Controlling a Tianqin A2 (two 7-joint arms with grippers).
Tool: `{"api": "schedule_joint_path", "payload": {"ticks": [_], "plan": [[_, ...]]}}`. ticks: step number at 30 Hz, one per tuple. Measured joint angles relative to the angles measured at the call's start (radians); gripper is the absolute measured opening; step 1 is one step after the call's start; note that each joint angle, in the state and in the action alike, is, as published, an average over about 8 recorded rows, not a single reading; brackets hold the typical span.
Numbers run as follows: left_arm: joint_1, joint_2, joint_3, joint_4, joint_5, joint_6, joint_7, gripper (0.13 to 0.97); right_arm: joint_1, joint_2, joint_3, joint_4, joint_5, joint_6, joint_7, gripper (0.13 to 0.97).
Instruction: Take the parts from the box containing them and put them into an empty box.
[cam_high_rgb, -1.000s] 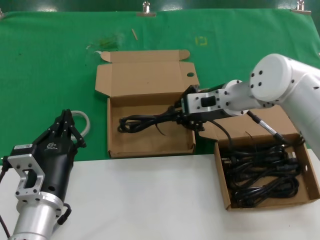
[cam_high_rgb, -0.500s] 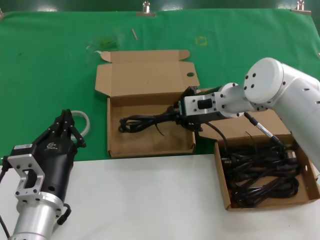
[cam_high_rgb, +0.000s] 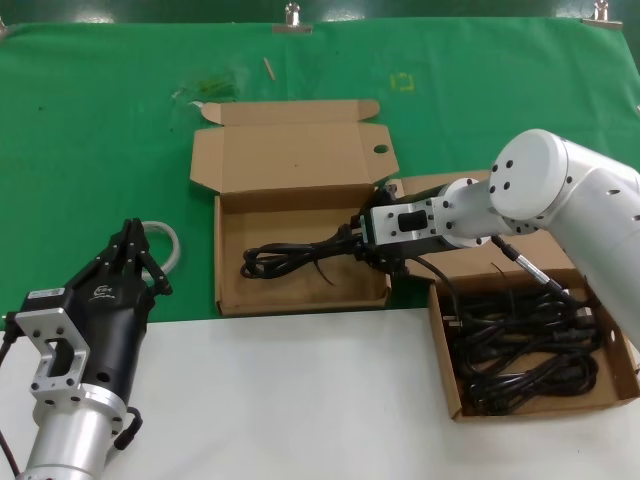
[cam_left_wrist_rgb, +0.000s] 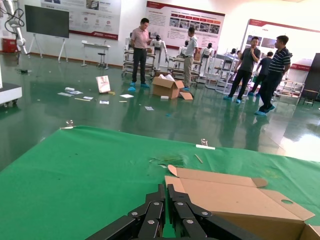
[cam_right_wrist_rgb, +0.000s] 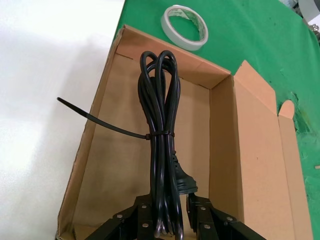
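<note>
Right gripper clenched on one end of a cable bundle, held low so its length lies across the floor of the empty box. Remaining cables sit in the source box alongside. Left gripper pinched together, parked near the table's edge.

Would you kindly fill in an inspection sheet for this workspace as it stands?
Surface: green cloth behind, white tabletop in front.
Job's things: cable bundle over the left box; right box holds more cables.
Clutter: tape ring beside the left box.
Grippers: right gripper shut on the bundle; left gripper shut, parked.
Cables: bundle cinched by a zip tie.
Surroundings: people, exhibition hall.
</note>
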Motion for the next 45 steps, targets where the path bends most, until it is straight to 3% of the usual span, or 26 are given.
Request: {"api": "schedule_joint_path", "payload": {"ticks": [27, 35, 39, 45], "plan": [[0.000, 0.000, 0.000, 0.000, 0.000, 0.000, 0.000, 0.156, -0.016, -0.014, -0.001, -0.019, 0.008, 0.026, -0.031, 0.288], [0.000, 0.000, 0.000, 0.000, 0.000, 0.000, 0.000, 0.156, -0.016, -0.012, -0.001, -0.018, 0.009, 0.025, -0.034, 0.388], [0.000, 0.000, 0.000, 0.000, 0.000, 0.000, 0.000, 0.156, -0.016, -0.001, -0.002, -0.002, 0.006, 0.018, -0.026, 0.388], [0.000, 0.000, 0.000, 0.000, 0.000, 0.000, 0.000, 0.156, -0.015, 0.027, -0.001, 0.049, -0.003, 0.003, 0.007, 0.513]]}}
